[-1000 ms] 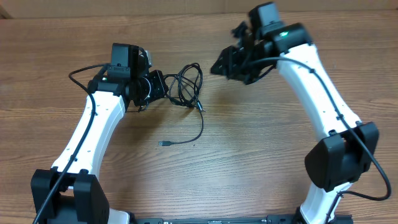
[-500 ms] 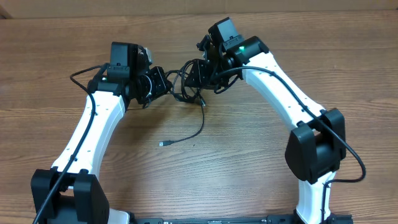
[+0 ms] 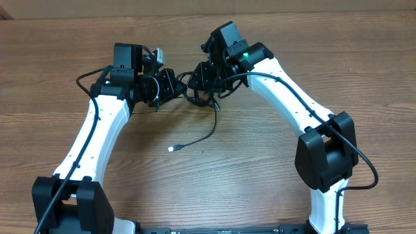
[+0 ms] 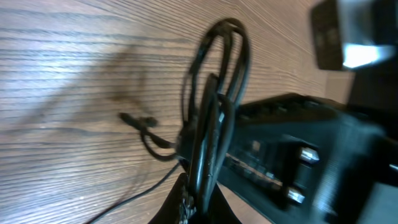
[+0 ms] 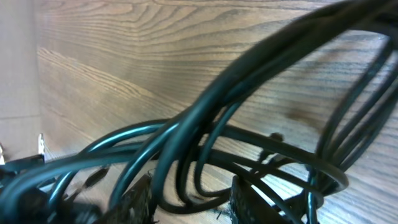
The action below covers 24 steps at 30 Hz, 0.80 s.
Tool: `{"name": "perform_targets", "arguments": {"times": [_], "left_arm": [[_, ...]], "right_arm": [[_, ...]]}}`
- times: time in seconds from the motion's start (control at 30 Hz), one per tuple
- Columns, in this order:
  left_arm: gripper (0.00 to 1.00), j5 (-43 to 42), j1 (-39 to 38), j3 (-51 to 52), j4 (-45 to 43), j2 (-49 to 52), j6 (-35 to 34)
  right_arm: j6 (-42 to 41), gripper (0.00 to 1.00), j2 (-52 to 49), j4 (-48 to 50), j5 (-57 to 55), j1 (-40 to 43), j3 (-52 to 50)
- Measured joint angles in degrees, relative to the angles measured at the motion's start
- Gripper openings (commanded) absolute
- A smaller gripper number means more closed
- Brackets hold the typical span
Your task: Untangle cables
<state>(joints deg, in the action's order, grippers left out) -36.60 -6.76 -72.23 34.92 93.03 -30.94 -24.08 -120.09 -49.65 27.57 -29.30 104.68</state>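
Observation:
The cables [image 3: 212, 127] are thin black cords, bunched between my two grippers at the back of the table. One tail curves down to a silver plug [image 3: 171, 149] lying on the wood. My left gripper [image 3: 174, 86] is shut on the looped strands, and in the left wrist view the cables [image 4: 214, 93] rise out of the left gripper [image 4: 198, 208] as a tall loop. My right gripper [image 3: 199, 80] meets the bunch from the right. In the right wrist view the right gripper [image 5: 189, 202] has its fingers apart, with several strands of the cables [image 5: 205, 112] crossing the gap and wood showing between them.
The wooden table [image 3: 260, 162] runs to a pale wall along the back edge. Thicker black wires [image 3: 84, 78] loop off the left arm, and another wire [image 3: 370, 172] hangs off the right arm. The right gripper's body [image 4: 298, 162] fills the right of the left wrist view.
My right arm swung left from the back right to the cable bunch and its jaws narrowed. The left gripper kept its hold and the bunch lifted slightly, dragging the tail.

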Motion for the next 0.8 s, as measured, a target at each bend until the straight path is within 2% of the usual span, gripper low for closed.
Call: {"name": "perform_targets", "arguments": {"times": [0.17, 0.23, 0.27, 0.33, 0.53, 0.7, 0.8], "left_arm": [[0.04, -2.51, 0.0, 0.0, -0.5, 0.0, -0.04], [0.04, -3.19, 0.02, 0.0, -0.59, 0.0, -0.04], [0.04, -3.41, 0.02, 0.0, -0.68, 0.0, -0.11], [0.04, -3.76, 0.07, 0.0, -0.72, 0.0, -0.26], [0.04, -1.81, 0.44, 0.0, 0.09, 0.0, -0.44], [0.04, 7.04, 0.55, 0.0, 3.13, 0.0, 0.0], [0.04, 13.09, 0.55, 0.02, 4.09, 0.0, 1.07]], "right_arm": [[-0.87, 0.36, 0.0, 4.04, 0.22, -0.11, -3.04], [-1.14, 0.32, 0.0, 5.64, 0.68, -0.28, -3.56], [-1.14, 0.25, 0.0, 6.19, 0.83, -0.35, -3.58], [-1.51, 0.04, 0.0, 7.67, 1.07, -0.59, -3.58], [-1.36, 0.04, 0.0, 8.02, 2.82, -1.11, -3.58], [-1.14, 0.04, 1.01, 5.64, 8.07, 0.48, -3.8], [-0.26, 0.04, 5.57, 4.35, 13.49, 5.03, -3.93]]}}
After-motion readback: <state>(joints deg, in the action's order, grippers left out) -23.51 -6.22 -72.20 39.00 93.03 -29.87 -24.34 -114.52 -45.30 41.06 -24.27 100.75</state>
